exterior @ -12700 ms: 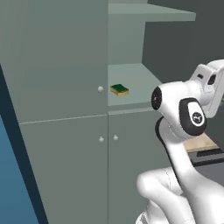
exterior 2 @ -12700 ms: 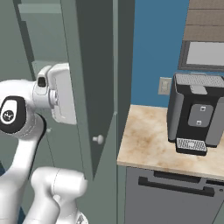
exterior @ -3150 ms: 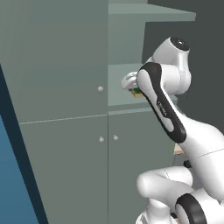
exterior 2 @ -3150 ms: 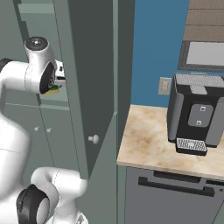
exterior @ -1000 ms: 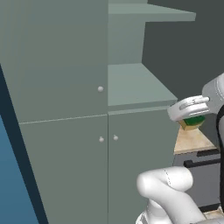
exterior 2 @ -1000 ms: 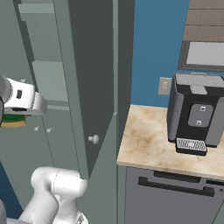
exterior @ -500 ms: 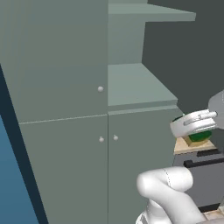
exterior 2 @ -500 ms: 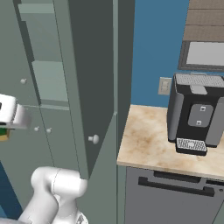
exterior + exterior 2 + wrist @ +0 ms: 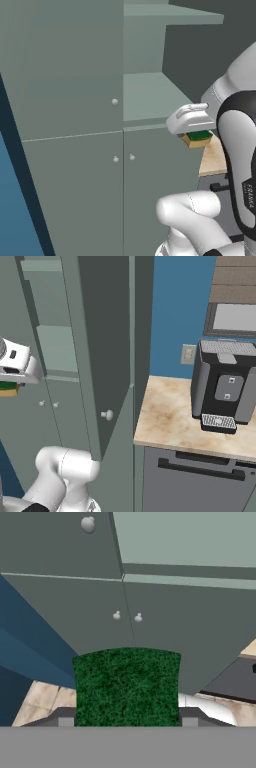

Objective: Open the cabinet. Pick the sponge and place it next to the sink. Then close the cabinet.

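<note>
My gripper (image 9: 194,131) is shut on the sponge (image 9: 198,138), a yellow block with a green scrub layer, and holds it in the air in front of the cabinet (image 9: 70,75), just right of the lower doors. In the hand view the green face of the sponge (image 9: 127,684) sits between the gripper (image 9: 127,717) fingertips. The right base view has the gripper (image 9: 11,381) and sponge (image 9: 9,389) at the left edge. The cabinet's upper right door (image 9: 102,346) stands open, showing a bare shelf (image 9: 150,95). The sink is out of view.
To the right of the cabinet is a marble counter (image 9: 170,421) with a black coffee machine (image 9: 225,386) on it and a dark dishwasher panel (image 9: 195,476) below. The open door's edge and knob (image 9: 106,415) jut out toward the base.
Over the last second the hand dipped with the sponge, then came back up and a little left. The sponge stays gripped, and the cabinet door is still open.
</note>
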{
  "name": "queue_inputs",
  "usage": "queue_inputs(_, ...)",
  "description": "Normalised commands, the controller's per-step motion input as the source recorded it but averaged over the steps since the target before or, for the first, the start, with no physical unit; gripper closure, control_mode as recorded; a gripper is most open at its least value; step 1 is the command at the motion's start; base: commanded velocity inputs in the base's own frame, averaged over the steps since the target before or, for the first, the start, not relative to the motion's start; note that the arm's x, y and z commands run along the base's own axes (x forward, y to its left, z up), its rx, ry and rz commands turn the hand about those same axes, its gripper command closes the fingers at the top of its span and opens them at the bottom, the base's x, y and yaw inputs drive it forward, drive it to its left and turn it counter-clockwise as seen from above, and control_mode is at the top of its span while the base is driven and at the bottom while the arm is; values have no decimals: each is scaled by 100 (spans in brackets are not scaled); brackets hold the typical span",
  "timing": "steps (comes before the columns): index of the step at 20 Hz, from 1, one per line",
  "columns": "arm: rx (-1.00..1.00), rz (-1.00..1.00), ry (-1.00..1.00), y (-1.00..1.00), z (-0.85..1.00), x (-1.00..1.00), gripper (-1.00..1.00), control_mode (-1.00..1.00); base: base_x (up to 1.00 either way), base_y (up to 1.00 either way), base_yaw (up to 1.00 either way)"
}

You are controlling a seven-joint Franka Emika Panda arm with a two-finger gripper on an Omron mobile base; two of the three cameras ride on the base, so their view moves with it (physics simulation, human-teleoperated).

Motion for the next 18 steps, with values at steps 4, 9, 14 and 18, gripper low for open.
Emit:
queue_inputs(4, 0, 0, 0, 0, 0, 0, 100, -100, 0, 0, 0)
queue_inputs(9, 0, 0, 0, 0, 0, 0, 100, -100, 0, 0, 0)
queue_inputs(14, 0, 0, 0, 0, 0, 0, 100, -100, 0, 0, 0)
queue_inputs(18, 0, 0, 0, 0, 0, 0, 100, -100, 0, 0, 0)
